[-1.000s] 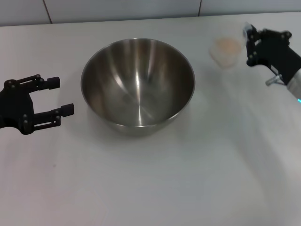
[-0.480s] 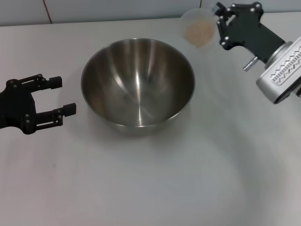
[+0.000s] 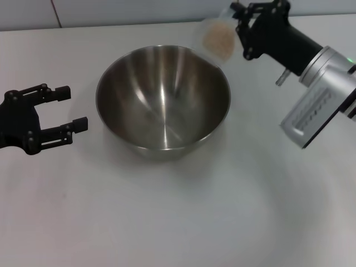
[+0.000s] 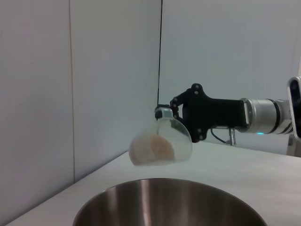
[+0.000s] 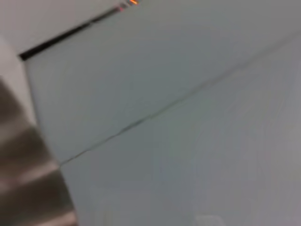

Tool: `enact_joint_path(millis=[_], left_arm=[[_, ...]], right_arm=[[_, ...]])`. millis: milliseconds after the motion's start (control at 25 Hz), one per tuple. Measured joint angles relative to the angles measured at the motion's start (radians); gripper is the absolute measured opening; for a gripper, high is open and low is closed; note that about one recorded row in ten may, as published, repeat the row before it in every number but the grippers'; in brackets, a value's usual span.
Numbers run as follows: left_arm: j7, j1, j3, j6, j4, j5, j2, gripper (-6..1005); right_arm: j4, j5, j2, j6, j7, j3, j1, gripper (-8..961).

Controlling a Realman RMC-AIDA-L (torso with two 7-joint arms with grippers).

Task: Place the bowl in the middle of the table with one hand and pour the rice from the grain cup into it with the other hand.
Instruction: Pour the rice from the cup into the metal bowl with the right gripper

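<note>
The big steel bowl (image 3: 163, 100) stands on the white table (image 3: 178, 211), empty inside; its rim (image 4: 164, 200) also shows in the left wrist view. My right gripper (image 3: 240, 30) is shut on the clear grain cup (image 3: 216, 36), held in the air over the bowl's far right rim and tipped toward the bowl. The rice (image 3: 217, 38) lies against the cup's lowered side, still inside. The left wrist view shows the tilted grain cup (image 4: 160, 148) with rice (image 4: 155, 148) above the bowl. My left gripper (image 3: 71, 108) is held open above the table, left of the bowl and apart from it.
A pale wall (image 3: 139, 11) with dark seams runs along the table's far edge. The right wrist view shows that wall and a sliver of the bowl (image 5: 28, 174).
My right gripper has lifted the grain cup off the table, carried it left to the bowl's rim and tipped it. The left gripper has barely moved.
</note>
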Motion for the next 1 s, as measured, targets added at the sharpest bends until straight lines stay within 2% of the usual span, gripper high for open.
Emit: enact_joint_path(millis=[360, 440, 560, 600, 1000], left_arm=[[0.000, -0.005, -0.001, 0.000, 0.001, 0.001, 0.000, 753], [0.000, -0.006, -0.001, 0.000, 0.001, 0.002, 0.000, 753], [0.000, -0.006, -0.001, 0.000, 0.001, 0.002, 0.000, 753], [0.000, -0.006, -0.001, 0.000, 0.001, 0.002, 0.000, 753], [0.000, -0.007, -0.001, 0.000, 0.002, 0.002, 0.000, 753]], right_arm=[[0.009, -0.001, 0.003, -0.004, -0.228, -0.084, 0.020, 4], [0.023, -0.001, 0.003, -0.004, -0.353, -0.085, 0.025, 4], [0.035, -0.001, 0.004, -0.004, -0.435, -0.085, 0.027, 5], [0.054, 0.003, 0.004, -0.007, -0.539, -0.083, 0.030, 5], [0.077, 0.007, 0.004, -0.054, -0.828, -0.077, 0.043, 5]])
